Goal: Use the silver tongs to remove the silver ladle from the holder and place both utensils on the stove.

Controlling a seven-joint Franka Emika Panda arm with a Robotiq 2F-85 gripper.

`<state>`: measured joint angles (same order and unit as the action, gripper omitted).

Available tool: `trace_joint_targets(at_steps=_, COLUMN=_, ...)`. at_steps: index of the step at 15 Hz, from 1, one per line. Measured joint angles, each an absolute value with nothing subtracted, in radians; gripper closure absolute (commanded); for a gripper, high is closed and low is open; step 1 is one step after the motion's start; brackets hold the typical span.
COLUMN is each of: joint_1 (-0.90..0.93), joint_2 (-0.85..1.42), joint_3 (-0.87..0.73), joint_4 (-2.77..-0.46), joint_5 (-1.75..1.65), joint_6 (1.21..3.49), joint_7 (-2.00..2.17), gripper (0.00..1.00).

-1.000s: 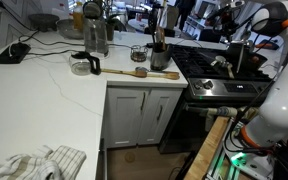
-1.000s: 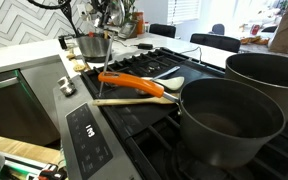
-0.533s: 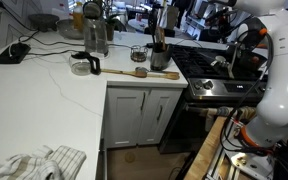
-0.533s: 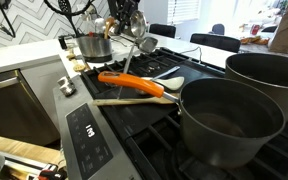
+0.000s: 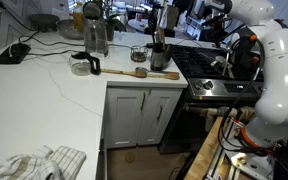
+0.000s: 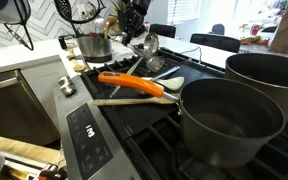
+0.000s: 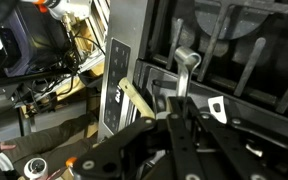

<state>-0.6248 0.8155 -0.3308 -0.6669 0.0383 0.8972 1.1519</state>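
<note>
gripper: your gripper (image 6: 134,14) sits at 12 o'clock in an exterior view, above the back of the stove. In the wrist view its dark fingers (image 7: 162,140) are clamped on the silver tongs (image 7: 185,68).
tongs: flat, bright metal strips reaching toward 12 o'clock in the wrist view. The tips are too blurred for you to read the grip.
ladle: the silver ladle (image 6: 150,44) has a round polished bowl and a thin handle. It hangs in the air at 3 o'clock of the holder, clear of it and over the grates.
holder: the holder (image 6: 92,46) is a brushed metal cylinder with utensil handles sticking up. It stands at the edge of the counter, touching the stove side.
stove: the stove (image 6: 87,128) has a black top, dark cast grates and a stainless front panel with knobs.
on stove: two big dark matte pots (image 6: 229,120) at 4 o'clock. The nearer pot has an orange handle (image 6: 130,84), and a wooden spoon (image 6: 134,101) lies at 9 o'clock of the pots.
counter: the white counter (image 5: 44,100) is smooth with faint veining. A clear glass jar (image 5: 138,52) and a tall glass pitcher (image 5: 95,35) stand at 9 o'clock of the holder, and a crumpled cloth (image 5: 34,165) lies at 7 o'clock.
room: a kitchen with white panelled cabinets (image 5: 144,115) and a chevron tile backsplash (image 6: 29,40).
</note>
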Motion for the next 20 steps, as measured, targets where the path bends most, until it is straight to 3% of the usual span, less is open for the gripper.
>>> trace_joint_targets(at_steps=3, joint_1=-0.645, joint_2=0.844, joint_3=-0.308, joint_4=-0.637, joint_5=0.057, joint_6=0.881, joint_7=1.151, gripper=0.98)
trace_joint_targets(at_steps=8, joint_1=-0.674, joint_2=0.879, joint_3=-0.281, joint_4=-0.588, joint_5=0.071, joint_6=0.853, joint_7=1.151, gripper=0.68)
trace_joint_targets(at_steps=11, joint_1=-0.685, joint_2=0.887, joint_3=-0.271, joint_4=-0.575, joint_5=0.072, joint_6=0.851, joint_7=1.151, gripper=0.64)
trace_joint_targets(at_steps=12, joint_1=-0.687, joint_2=0.887, joint_3=-0.269, joint_4=-0.573, joint_5=0.072, joint_6=0.851, joint_7=1.151, gripper=0.72)
trace_joint_targets(at_steps=14, joint_1=-0.691, joint_2=0.887, joint_3=-0.267, joint_4=-0.569, joint_5=0.072, joint_6=0.85, joint_7=1.151, gripper=0.77)
trace_joint_targets(at_steps=15, joint_1=-0.693, joint_2=0.887, joint_3=-0.266, joint_4=-0.566, joint_5=0.072, joint_6=0.85, joint_7=1.151, gripper=0.9)
trace_joint_targets(at_steps=16, joint_1=-0.695, joint_2=0.887, joint_3=-0.265, joint_4=-0.562, joint_5=0.072, joint_6=0.849, joint_7=1.151, gripper=0.91)
trace_joint_targets(at_steps=17, joint_1=-0.697, joint_2=0.887, joint_3=-0.264, joint_4=-0.557, joint_5=0.072, joint_6=0.849, joint_7=1.151, gripper=0.98)
trace_joint_targets(at_steps=19, joint_1=-0.699, joint_2=0.887, joint_3=-0.263, joint_4=-0.548, joint_5=0.072, joint_6=0.849, joint_7=1.151, gripper=1.0)
trace_joint_targets(at_steps=20, joint_1=-0.7, joint_2=0.886, joint_3=-0.263, joint_4=-0.544, joint_5=0.071, joint_6=0.848, joint_7=1.151, gripper=0.88)
